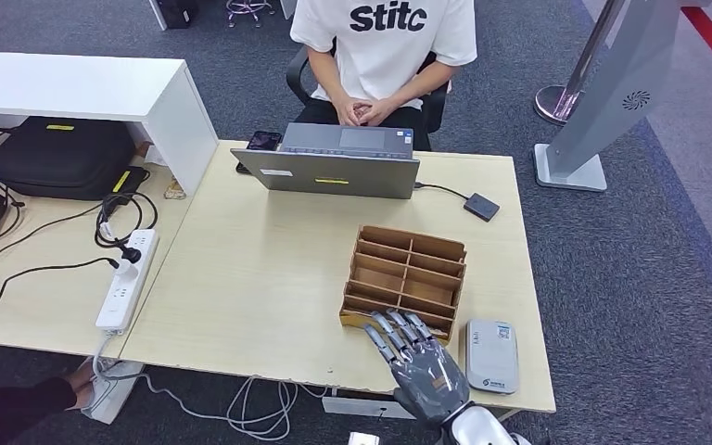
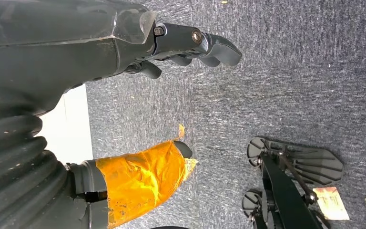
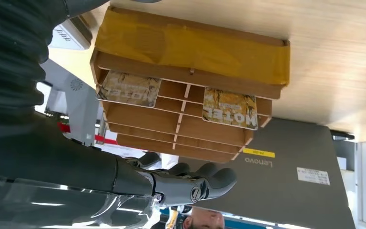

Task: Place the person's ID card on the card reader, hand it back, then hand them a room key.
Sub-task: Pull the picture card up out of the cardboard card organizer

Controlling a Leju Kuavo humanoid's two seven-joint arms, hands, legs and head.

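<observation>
Key cards (image 3: 230, 109) upright in organizer (image 1: 406, 276), long edges crosswise.

Looks like an office. Grey carpet (image 1: 612, 278), pale worktop (image 1: 260, 278) with laptop (image 1: 334, 171), power strip (image 1: 125, 278), swivel chair (image 1: 431, 102).

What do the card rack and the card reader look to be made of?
Card rack: looks like thin unfinished wood or fibreboard, with matte brown slotted dividers and yellow tape across the front wall. Card reader: probably plastic, a smooth light grey shell with rounded corners.
</observation>
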